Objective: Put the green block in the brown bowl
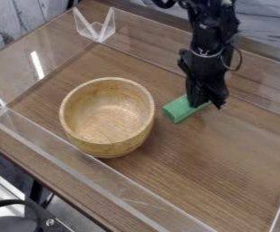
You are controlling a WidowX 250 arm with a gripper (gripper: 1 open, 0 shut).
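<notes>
**On the tabletop: block not yet held, grasp pending**

Right of the brown bowl point(107, 115), on the wood-grain table point(215, 172), sits the green block point(182, 109), with the gripper point(204, 100) pointing straight down onto its far end. Not yet held, with the narrow black fingers only down at that end of the bar, though the contact line itself hides behind them. Lies flat on the table surface, near the bowl's right wall but apart from it.

To do this step well: get a firm pinch and lift straight up before any sideways travel. If grasped at one end rather than the middle, likely to droop or pivot; best moved slowly, watching for rotation in the grip. Needs enough height to carry the low end over the thick rim, then a move leftward until centred above the hollow, and release only once low inside, to avoid a bounce off the hard wood. Also worth minding the clear acrylic wall point(57, 159) fencing the workspace, though the path to the bowl looks free.

Materials and shapes: small rectangular bar, bright matte green, plain faces, crisp edges, probably light and rigid. Round, light-tan wooden bowl, smooth grain, thick walls, deep open cavity, far larger than the bar. Dark brown laminate tabletop with fine streaked grain and a slight sheen. Glossy transparent panels around the edge, catching reflections. Black arm, hard plastic and metal.
</notes>
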